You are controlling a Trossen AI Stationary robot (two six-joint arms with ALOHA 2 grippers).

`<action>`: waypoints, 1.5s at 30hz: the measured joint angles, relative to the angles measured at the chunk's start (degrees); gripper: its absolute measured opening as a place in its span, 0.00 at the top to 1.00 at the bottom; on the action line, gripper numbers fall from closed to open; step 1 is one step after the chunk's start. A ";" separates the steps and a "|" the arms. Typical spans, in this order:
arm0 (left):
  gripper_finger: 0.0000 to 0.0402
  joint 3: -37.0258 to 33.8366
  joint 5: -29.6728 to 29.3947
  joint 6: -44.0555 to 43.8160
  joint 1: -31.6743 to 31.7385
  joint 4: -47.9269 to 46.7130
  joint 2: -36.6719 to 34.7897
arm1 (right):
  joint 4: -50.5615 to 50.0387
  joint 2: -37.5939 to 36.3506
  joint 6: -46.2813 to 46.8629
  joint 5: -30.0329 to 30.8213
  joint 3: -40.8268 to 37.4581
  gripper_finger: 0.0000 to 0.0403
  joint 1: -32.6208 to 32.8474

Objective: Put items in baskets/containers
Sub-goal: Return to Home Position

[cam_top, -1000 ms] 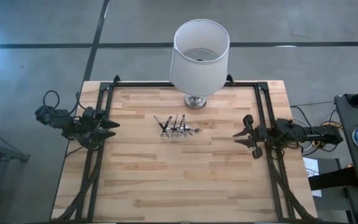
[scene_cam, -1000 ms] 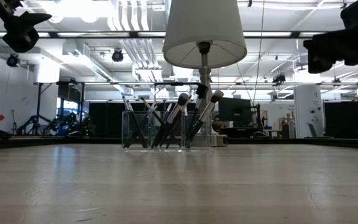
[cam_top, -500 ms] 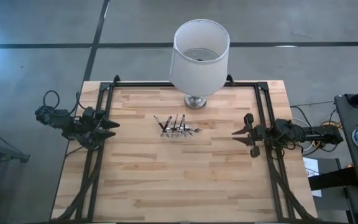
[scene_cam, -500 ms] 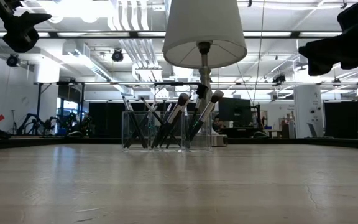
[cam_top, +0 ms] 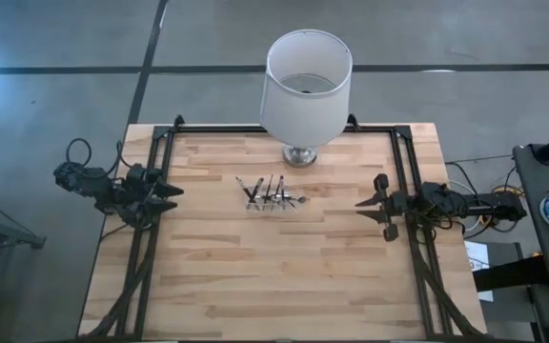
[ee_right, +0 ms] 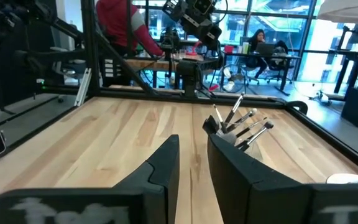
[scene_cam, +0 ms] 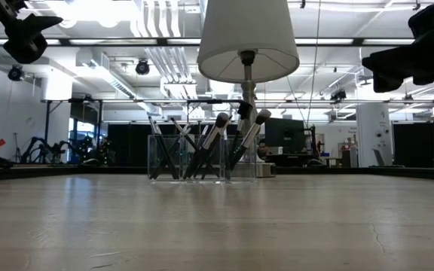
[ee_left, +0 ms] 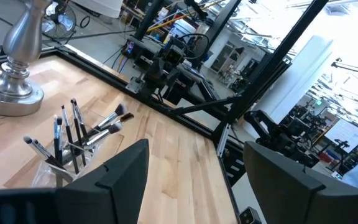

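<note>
Several thin dark brushes (cam_top: 273, 191) stand leaning in a small clear holder (scene_cam: 194, 158) at the middle of the wooden table; their bristle ends point up (ee_right: 238, 121), (ee_left: 73, 134). My left gripper (cam_top: 170, 195) hangs above the table's left edge, open wide, with nothing between its fingers (ee_left: 194, 180). My right gripper (cam_top: 360, 205) hangs above the right edge and points level toward the holder. Its fingers (ee_right: 192, 162) stand a narrow gap apart with nothing in it. Both grippers are well clear of the holder.
A lamp with a large white shade (cam_top: 305, 81) stands on a metal base (cam_top: 300, 154) just beyond the holder, at the table's far side. A black frame (cam_top: 160, 143) runs along the table's edges. People (ee_right: 120, 25) show in the room behind the table.
</note>
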 joint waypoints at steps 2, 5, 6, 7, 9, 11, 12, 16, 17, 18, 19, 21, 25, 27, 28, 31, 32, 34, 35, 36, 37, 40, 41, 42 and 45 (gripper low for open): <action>0.37 0.00 -0.01 0.00 0.00 0.00 0.00 | 0.00 0.02 0.00 0.00 0.00 0.80 0.00; 0.37 0.00 0.00 0.00 0.00 0.00 0.01 | 0.00 0.02 0.00 0.00 0.00 0.79 0.00; 0.37 -0.01 0.01 0.00 0.00 0.00 0.02 | 0.00 0.02 0.00 0.00 0.00 0.79 0.00; 0.37 0.00 0.01 0.00 0.00 0.00 0.00 | 0.00 0.02 0.00 0.00 0.00 0.79 0.00; 0.37 0.00 0.01 0.00 0.00 0.00 0.01 | 0.00 0.02 0.00 0.00 0.00 0.78 0.00; 0.37 -0.01 0.00 0.00 0.00 0.00 0.00 | 0.00 0.02 0.00 0.00 0.00 0.78 0.00; 0.37 -0.02 -0.01 0.00 0.00 0.00 0.00 | 0.00 0.02 0.00 0.00 0.00 0.78 0.00; 0.37 -0.02 -0.01 0.00 0.00 0.00 0.02 | 0.00 0.04 0.00 -0.01 0.00 0.79 0.00; 0.37 -0.01 -0.01 0.00 0.00 0.01 0.01 | 0.00 0.04 0.00 -0.01 0.00 0.80 0.00; 0.37 -0.02 0.00 0.16 -0.02 0.02 0.01 | 0.00 0.04 0.00 -0.02 0.00 0.80 0.00; 0.37 -0.02 -0.01 0.65 -0.02 0.01 0.00 | 0.00 0.04 -0.01 -0.02 0.00 0.81 0.00; 0.37 -0.02 0.01 1.39 0.00 0.02 0.00 | 0.00 0.04 0.00 -0.02 0.00 0.81 0.00; 0.37 -0.04 -0.23 5.52 0.38 0.57 0.00 | 0.00 0.04 -0.01 -0.02 0.00 0.81 0.00; 0.37 -0.13 0.34 8.56 1.81 2.41 0.00 | 0.01 0.04 -0.01 -0.02 0.00 0.80 0.00; 0.37 -0.12 1.35 11.00 3.01 3.47 -0.04 | 0.00 0.04 -0.01 -0.02 0.00 0.80 0.00; 0.37 -0.13 7.75 19.97 7.57 5.49 -0.11 | 0.00 0.04 -0.02 -0.02 0.00 0.79 0.00; 0.37 -0.13 11.35 22.49 9.44 6.05 -0.11 | 0.00 0.04 -0.02 -0.02 0.00 0.79 0.00; 0.37 -0.13 19.46 26.26 13.50 5.79 -0.11 | 0.00 0.04 -0.01 -0.02 0.00 0.78 0.00; 0.37 -0.25 23.18 27.76 15.51 5.42 -0.11 | 0.00 0.04 -0.02 -0.02 0.00 0.78 0.00; 0.37 -0.66 26.38 28.90 17.57 5.13 -0.11 | 0.01 0.04 -0.01 -0.02 0.00 0.78 0.00; 0.37 -1.23 28.56 29.39 19.43 5.10 -0.11 | 0.00 0.04 -0.01 -0.02 0.00 0.79 0.00; 0.37 -3.35 29.55 27.96 24.11 6.41 -0.11 | 0.00 0.04 -0.02 -0.02 0.00 0.80 0.00; 0.37 -4.30 29.42 27.17 25.39 7.74 -0.11 | 0.02 0.04 -0.02 -0.04 0.00 0.80 0.00; 0.37 -5.52 29.41 26.67 26.45 9.42 -0.11 | 0.00 0.04 -0.02 -0.04 0.00 0.81 0.00; 0.37 -9.19 29.90 25.76 27.80 15.12 -0.13 | 0.01 0.04 -0.01 -0.04 0.00 0.82 0.00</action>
